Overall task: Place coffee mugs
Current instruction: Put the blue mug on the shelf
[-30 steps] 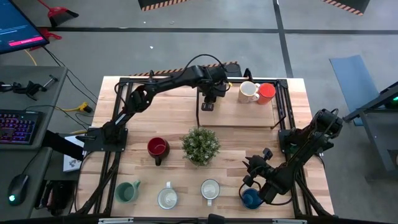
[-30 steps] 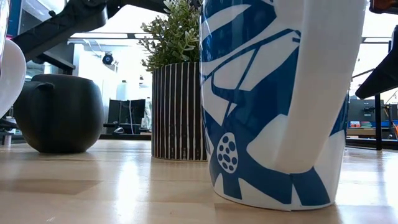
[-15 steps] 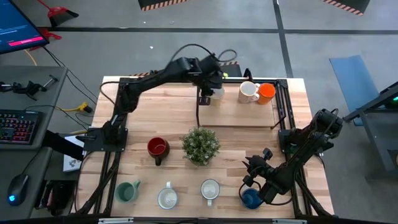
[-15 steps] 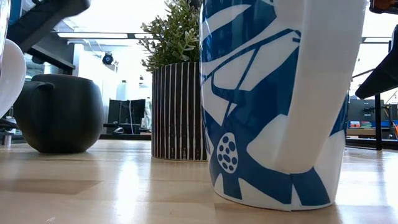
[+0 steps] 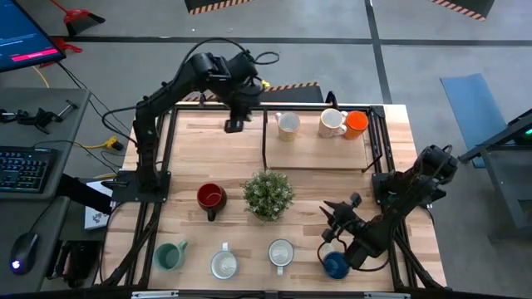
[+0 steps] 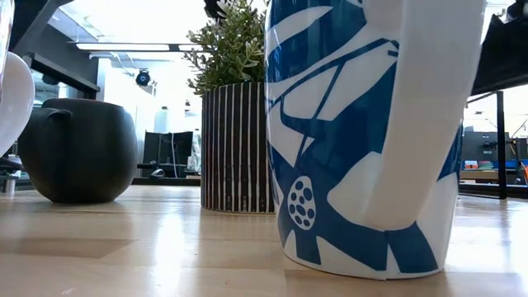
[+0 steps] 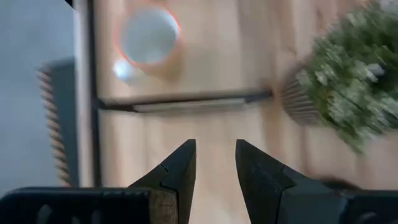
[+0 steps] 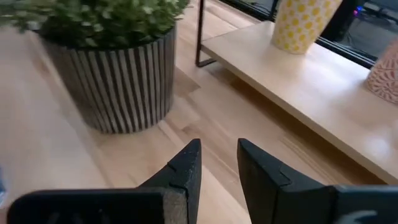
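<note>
While the left hand [image 5: 232, 124] hangs released above the tabletop [image 5: 208, 158], the right hand [image 5: 335, 218], apparently empty, hovers beside the blue mug [image 5: 335, 265].

Two dark jointed arms (black cables looped along them) end in tapered black fingers [image 7: 177, 177].

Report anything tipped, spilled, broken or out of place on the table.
Nothing stands out. The three mugs on the raised shelf, yellow-dotted, white and orange, stand upright, as do the front mugs and the plant. No spills or breakage show.
</note>
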`<state>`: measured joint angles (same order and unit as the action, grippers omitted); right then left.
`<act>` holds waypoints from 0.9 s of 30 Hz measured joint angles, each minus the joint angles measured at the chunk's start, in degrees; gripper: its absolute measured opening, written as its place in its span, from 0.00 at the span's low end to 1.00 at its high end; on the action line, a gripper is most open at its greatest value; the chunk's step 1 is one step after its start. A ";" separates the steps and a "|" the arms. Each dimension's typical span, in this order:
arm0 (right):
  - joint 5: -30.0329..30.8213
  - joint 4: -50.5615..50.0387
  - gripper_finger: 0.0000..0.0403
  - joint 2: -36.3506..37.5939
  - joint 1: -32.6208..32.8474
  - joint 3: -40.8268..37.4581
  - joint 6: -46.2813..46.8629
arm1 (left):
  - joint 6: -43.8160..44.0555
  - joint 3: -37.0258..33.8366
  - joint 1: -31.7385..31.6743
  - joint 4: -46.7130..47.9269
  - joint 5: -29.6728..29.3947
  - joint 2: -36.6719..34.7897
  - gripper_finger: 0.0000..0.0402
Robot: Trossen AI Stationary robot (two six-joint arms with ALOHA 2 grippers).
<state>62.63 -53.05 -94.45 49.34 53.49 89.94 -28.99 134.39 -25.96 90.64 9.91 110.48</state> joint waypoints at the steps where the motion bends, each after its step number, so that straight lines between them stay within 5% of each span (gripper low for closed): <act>1: -0.70 0.06 0.20 0.00 -0.75 0.00 0.00 | 0.43 -1.51 -0.57 -0.86 1.16 -0.21 0.26; 6: -3.22 0.20 0.20 0.00 -5.08 -0.02 -1.03 | -0.86 -13.90 -3.04 -0.85 5.11 -3.71 0.26; 13: -2.86 1.08 0.20 0.00 -10.04 -0.02 -6.29 | 0.23 -43.35 -5.07 -2.13 6.22 -16.85 0.26; 20: -2.80 2.01 0.20 0.00 -13.29 -0.02 -10.29 | 5.90 -68.70 -4.72 -21.65 10.53 -37.11 0.26; 27: -7.78 1.53 0.20 2.05 -13.71 1.36 -19.02 | 14.80 -83.97 -1.18 -35.18 12.03 -53.31 0.26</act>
<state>54.85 -51.52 -92.41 35.64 54.85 70.92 -14.19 50.42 -27.14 55.46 21.94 57.18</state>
